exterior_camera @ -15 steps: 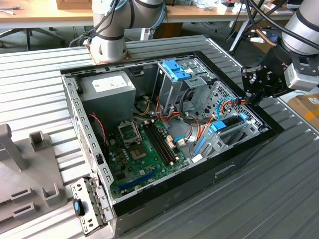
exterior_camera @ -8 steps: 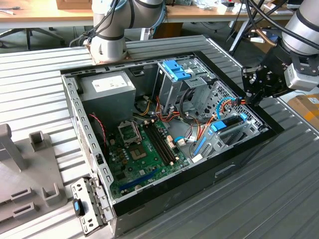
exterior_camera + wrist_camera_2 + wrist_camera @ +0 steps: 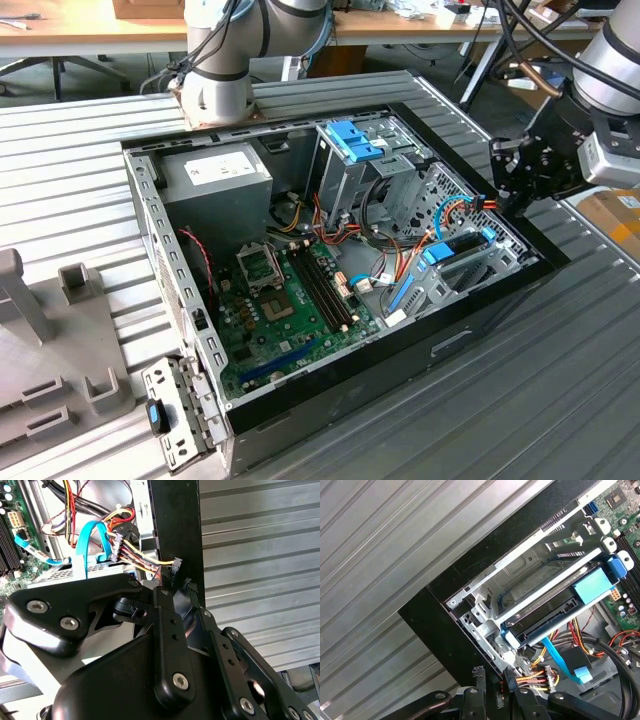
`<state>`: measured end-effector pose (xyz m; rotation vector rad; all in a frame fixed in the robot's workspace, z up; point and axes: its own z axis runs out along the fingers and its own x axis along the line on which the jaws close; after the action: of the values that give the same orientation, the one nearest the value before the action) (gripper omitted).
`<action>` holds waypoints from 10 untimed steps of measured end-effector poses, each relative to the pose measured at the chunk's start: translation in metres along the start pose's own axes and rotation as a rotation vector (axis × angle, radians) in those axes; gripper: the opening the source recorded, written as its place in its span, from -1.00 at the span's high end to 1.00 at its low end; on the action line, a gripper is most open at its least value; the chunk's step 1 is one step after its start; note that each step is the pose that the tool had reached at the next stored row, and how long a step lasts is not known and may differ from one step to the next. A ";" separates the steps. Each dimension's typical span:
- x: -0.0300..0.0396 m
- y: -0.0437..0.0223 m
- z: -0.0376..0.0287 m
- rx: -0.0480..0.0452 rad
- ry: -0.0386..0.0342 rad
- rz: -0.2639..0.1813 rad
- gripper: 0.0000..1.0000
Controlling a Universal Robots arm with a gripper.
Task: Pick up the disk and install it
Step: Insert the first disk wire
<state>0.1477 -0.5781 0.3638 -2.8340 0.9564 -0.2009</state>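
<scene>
Ribbed worktop [image 3: 570,400] carries a computer case [image 3: 340,388]; the disk [image 3: 565,605] sits in its bay [image 3: 520,575], gripper [image 3: 494,673] fingers [image 3: 479,673] apart, a cable connector between them.

In the exterior view I am looking into an open black computer case [image 3: 480,330] lying on a ribbed metal table [image 3: 560,400], with a green motherboard [image 3: 290,310] sitting on its floor, a grey power supply [image 3: 215,185] resting behind it and a tall grey cage [image 3: 345,180] carrying a blue latch [image 3: 352,140]. In the second wrist view a light-blue cable [image 3: 90,535] is looping past red, yellow and orange wires [image 3: 132,555]. Toward the exterior view's left, a grey fixture [image 3: 50,340] and a perforated metal bracket [image 3: 185,420] bearing a blue clip [image 3: 154,415] are lying beside the case.
</scene>
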 end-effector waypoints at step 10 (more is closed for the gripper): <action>0.0000 0.0001 0.0001 0.0001 -0.0001 0.000 0.44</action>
<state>0.1477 -0.5782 0.3636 -2.8339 0.9562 -0.2008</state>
